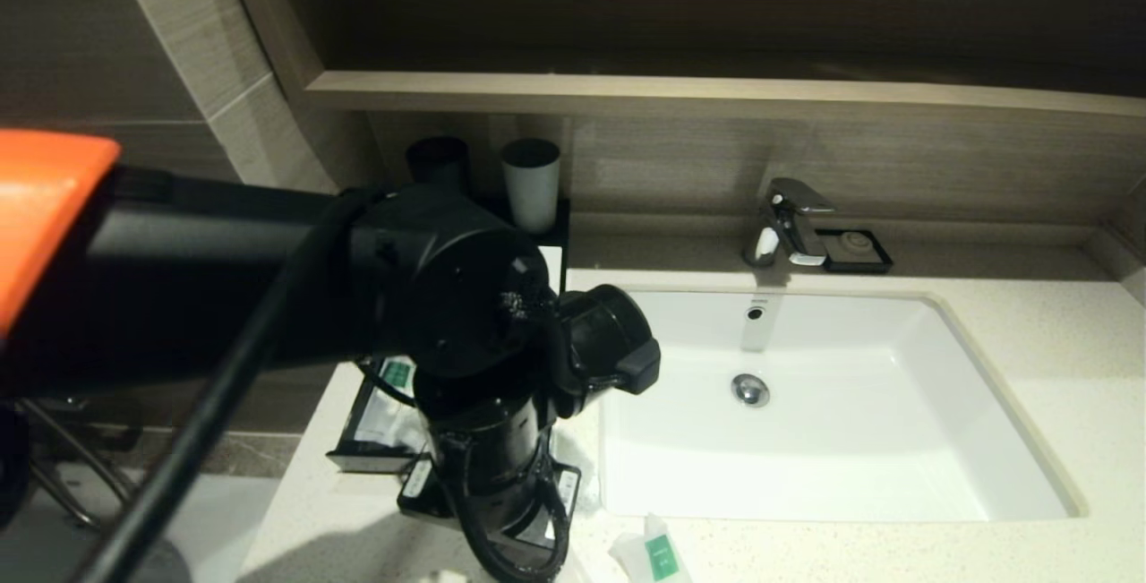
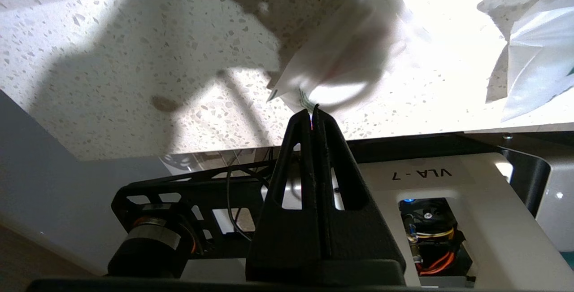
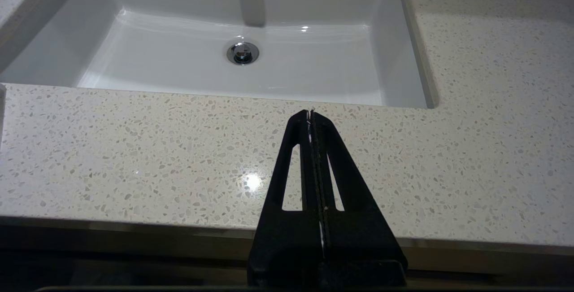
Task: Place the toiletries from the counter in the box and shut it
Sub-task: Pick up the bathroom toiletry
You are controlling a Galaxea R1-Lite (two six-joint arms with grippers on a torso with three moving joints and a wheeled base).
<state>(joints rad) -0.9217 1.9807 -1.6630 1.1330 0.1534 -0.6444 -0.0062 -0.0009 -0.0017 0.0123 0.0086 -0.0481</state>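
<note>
In the left wrist view my left gripper (image 2: 312, 111) is shut on the corner of a white plastic packet (image 2: 341, 54), which hangs above the speckled counter (image 2: 134, 58). A second white packet (image 2: 538, 58) lies beside it. The head view shows a white sachet with a green label (image 1: 658, 553) on the counter's front edge. My left arm (image 1: 448, 296) hides most of the black box (image 1: 358, 460), whose open drawer holds packets, and it hides the left fingers. My right gripper (image 3: 310, 112) is shut and empty, over the counter in front of the basin (image 3: 179, 58).
A dark cup (image 1: 439, 160) and a grey cup (image 1: 530, 182) stand at the back behind the box. The tap (image 1: 792, 223) and a small black soap dish (image 1: 858, 250) sit behind the white basin (image 1: 850, 440). A wooden ledge (image 1: 716, 95) runs above.
</note>
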